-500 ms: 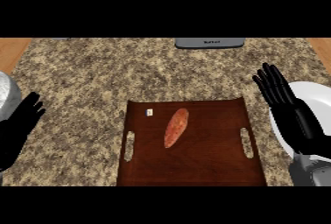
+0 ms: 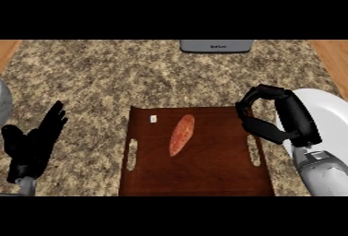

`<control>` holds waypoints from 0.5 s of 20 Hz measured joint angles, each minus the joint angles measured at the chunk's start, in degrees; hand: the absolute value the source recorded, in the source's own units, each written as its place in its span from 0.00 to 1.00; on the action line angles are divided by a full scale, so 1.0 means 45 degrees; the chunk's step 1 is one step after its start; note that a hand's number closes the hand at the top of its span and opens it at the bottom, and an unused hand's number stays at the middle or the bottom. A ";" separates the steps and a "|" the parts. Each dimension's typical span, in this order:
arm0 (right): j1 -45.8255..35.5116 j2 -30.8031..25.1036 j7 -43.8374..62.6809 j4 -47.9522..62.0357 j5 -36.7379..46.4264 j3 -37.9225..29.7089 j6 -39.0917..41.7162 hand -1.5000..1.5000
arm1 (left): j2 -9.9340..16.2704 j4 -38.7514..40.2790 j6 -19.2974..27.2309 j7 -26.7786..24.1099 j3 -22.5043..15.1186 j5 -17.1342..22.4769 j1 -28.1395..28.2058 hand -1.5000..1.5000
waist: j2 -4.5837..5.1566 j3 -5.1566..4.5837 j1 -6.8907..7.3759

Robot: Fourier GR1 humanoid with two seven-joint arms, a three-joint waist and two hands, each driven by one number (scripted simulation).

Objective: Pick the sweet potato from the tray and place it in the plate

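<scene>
An orange sweet potato lies lengthwise in the middle of the dark brown tray. A white plate sits at the right edge, partly hidden by my right arm. My right hand hangs over the tray's right rim with its fingers curled toward the left, holding nothing; it is apart from the sweet potato. At the lower left, off the tray, my left hand rests open with fingers up.
A grey appliance stands at the counter's far edge. A small white tag lies on the tray's upper left. Speckled granite counter surrounds the tray, with wood strips at both far corners.
My right hand has curled its fingers from straight and turned toward the tray's right rim. The left hand has moved right, toward the tray, and the sweet potato has stayed where it was.
</scene>
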 measured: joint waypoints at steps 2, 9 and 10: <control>0.0264 0.0155 0.0175 0.0233 0.1671 0.0477 -0.1247 1.00 | -0.0371 0.0064 0.0298 -0.0010 -0.0318 -0.0255 0.0000 0.50 | 0.0023 0.0072 -0.0028; 0.2376 0.3627 -0.2816 0.0914 0.0355 0.1343 -0.3878 0.00 | -0.1176 0.0363 0.0838 -0.0198 -0.0892 -0.0866 -0.0100 0.50 | 0.0131 0.0266 0.0106; 0.2544 0.3772 -0.3415 0.1319 0.0405 0.1610 -0.3746 0.00 | -0.1303 0.0473 0.0890 -0.0210 -0.0947 -0.0963 -0.0197 0.50 | 0.0127 0.0264 0.0138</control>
